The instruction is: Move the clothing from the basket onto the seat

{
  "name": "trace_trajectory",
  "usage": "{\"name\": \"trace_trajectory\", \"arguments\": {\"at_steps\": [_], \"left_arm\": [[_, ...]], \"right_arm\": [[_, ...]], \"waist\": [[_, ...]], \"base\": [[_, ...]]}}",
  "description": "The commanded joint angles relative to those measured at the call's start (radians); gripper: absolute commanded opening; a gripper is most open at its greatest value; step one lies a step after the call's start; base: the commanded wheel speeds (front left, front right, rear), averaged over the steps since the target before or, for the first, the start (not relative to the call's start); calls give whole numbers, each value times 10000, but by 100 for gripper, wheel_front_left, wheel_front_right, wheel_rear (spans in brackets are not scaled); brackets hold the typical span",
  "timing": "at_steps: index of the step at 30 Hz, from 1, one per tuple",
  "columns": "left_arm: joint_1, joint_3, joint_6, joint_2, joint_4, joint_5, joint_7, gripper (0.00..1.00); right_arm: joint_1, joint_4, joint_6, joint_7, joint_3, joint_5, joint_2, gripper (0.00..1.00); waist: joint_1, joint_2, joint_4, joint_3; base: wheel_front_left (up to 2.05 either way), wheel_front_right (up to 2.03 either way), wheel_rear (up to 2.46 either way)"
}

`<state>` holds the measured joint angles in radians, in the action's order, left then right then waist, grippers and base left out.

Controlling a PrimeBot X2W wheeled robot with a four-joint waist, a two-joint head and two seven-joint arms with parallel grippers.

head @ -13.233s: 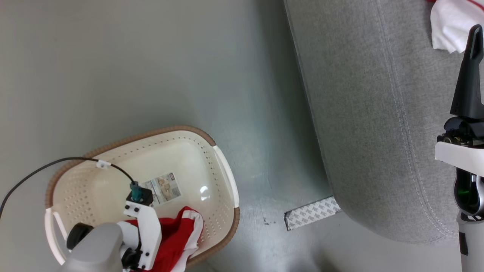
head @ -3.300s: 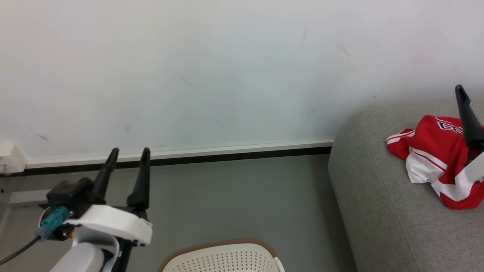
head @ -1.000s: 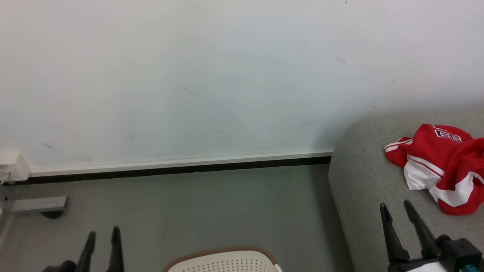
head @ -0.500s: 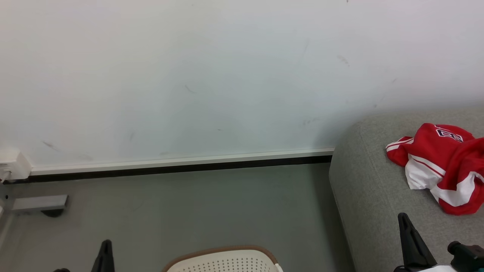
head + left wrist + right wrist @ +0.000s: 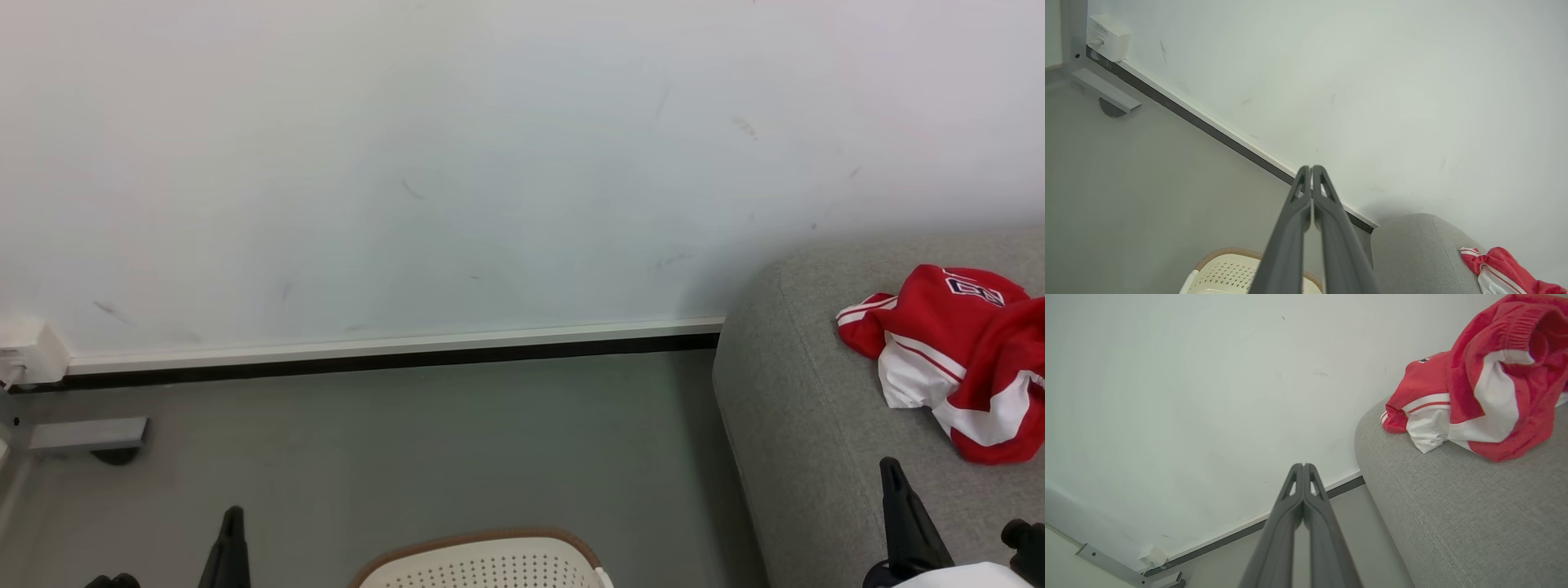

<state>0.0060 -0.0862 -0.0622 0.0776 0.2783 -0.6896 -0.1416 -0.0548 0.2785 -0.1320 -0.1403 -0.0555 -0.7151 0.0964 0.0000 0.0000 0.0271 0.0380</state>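
Red-and-white clothing [image 5: 959,359] lies in a crumpled heap on the light-grey seat [image 5: 808,425] at the right, also seen as clothing [image 5: 1478,379] on the seat [image 5: 1453,522] and clothing [image 5: 1506,269]. The cream basket [image 5: 482,563] with its brown rim peeks in at the bottom edge; its inside is hidden. My left gripper [image 5: 1311,168] is shut with nothing in it, low at the left [image 5: 233,539]. My right gripper [image 5: 1303,466] is shut too, holding nothing, low over the seat's front [image 5: 898,506], apart from the clothing.
A white wall with a dark skirting [image 5: 392,359] runs behind the grey floor [image 5: 408,457]. A white box [image 5: 24,351] and a grey bracket [image 5: 82,434] sit at the far left by the wall.
Over the last second both grippers have closed their fingers together. The clothing lies unmoved on the seat.
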Motion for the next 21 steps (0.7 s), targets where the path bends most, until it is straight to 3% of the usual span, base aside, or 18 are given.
{"name": "trace_trajectory", "arguments": {"at_steps": [1, 21], "left_arm": [[-258, -57, -57, 28, -180, -402, 81, 0], [-539, -128, -241, -58, -237, -2920, 797, 0]], "right_arm": [[-259, -187, 5, 103, 122, -379, 23, 0], [-380, -243, 9, 800, 580, -2831, -120, 0]], "waist": [[0, 0, -4, -6], [0, 0, -59, -89]], "base": [[0, 0, 0], [0, 0, 0]]}}
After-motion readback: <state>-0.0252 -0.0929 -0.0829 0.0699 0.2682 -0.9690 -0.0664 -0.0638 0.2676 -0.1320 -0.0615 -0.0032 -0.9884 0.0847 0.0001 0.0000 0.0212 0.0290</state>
